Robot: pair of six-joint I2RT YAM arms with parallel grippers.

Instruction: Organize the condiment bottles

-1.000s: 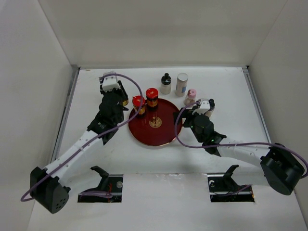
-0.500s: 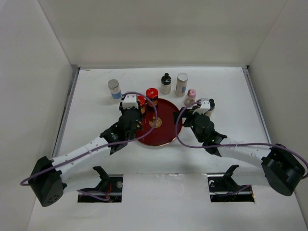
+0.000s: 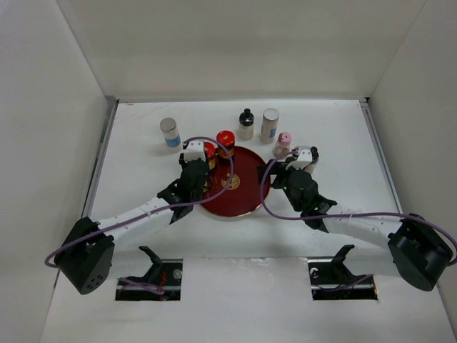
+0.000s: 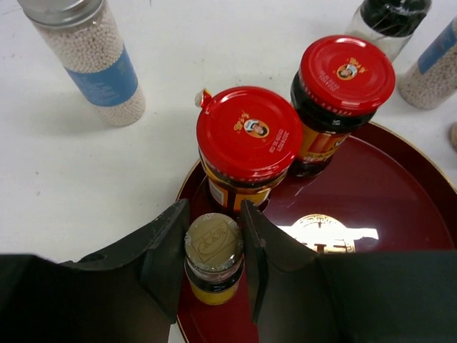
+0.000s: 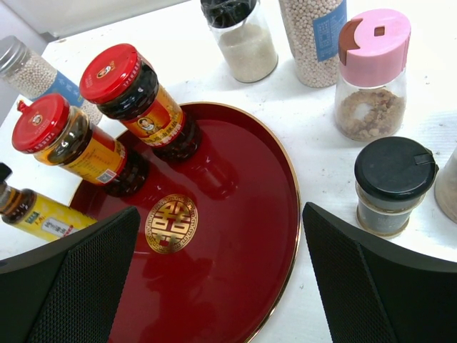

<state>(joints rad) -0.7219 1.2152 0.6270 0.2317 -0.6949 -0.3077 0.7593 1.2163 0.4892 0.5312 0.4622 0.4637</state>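
Observation:
My left gripper (image 4: pixel 213 232) is shut on the slim yellow-labelled bottle (image 4: pixel 212 246), which stands upright on the left edge of the dark red tray (image 4: pixel 400 207). It shows in the top view (image 3: pixel 203 170) too. Two red-lidded dark jars (image 4: pixel 250 139) (image 4: pixel 346 75) stand on the tray just beyond it. My right gripper (image 5: pixel 220 214) is open and empty over the tray's right rim (image 5: pixel 293 179). A black-capped jar (image 5: pixel 393 186) and a pink-capped bottle (image 5: pixel 373 71) stand on the table to its right.
A silver-lidded blue-label bottle (image 3: pixel 169 132) stands off the tray at back left. A black-capped bottle (image 3: pixel 246 123) and a tall silver-lidded jar (image 3: pixel 270 125) stand behind the tray. A white bottle's edge (image 5: pixel 450 186) shows at far right. White walls enclose the table.
My left gripper has swung from the back left to the tray's left edge with the yellow-labelled bottle, uncovering the silver-lidded bottle. The right arm has not moved.

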